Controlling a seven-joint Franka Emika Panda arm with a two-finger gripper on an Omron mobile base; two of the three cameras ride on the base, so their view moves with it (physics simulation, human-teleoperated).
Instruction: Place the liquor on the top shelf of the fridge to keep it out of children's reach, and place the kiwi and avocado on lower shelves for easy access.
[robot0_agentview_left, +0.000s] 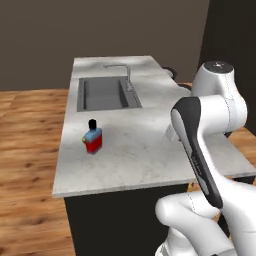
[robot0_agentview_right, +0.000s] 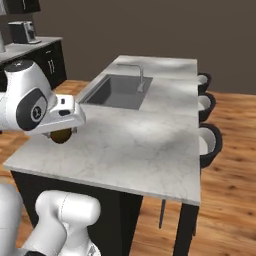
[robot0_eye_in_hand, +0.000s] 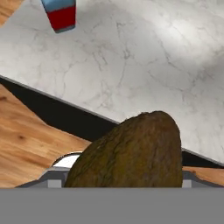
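So we've got this white marble-look table (robot0_agentview_left: 150, 145) on a black base, standing on a wooden plank floor (robot0_agentview_left: 25, 165). A grey rectangular sink basin (robot0_agentview_left: 106, 93) with a slim bent metal faucet (robot0_agentview_left: 123, 71) is sunk into its far half. Sitting upright right on the table near its left edge is a squat bottle with a red lower body, light blue top and black cap (robot0_agentview_left: 93, 137), with a small yellow-green thing touching its left side.

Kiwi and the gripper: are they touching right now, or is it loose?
They are touching. In the hand view the kiwi sits right at the gripper, covering its fingertips; in the right base view it hangs under the hand.
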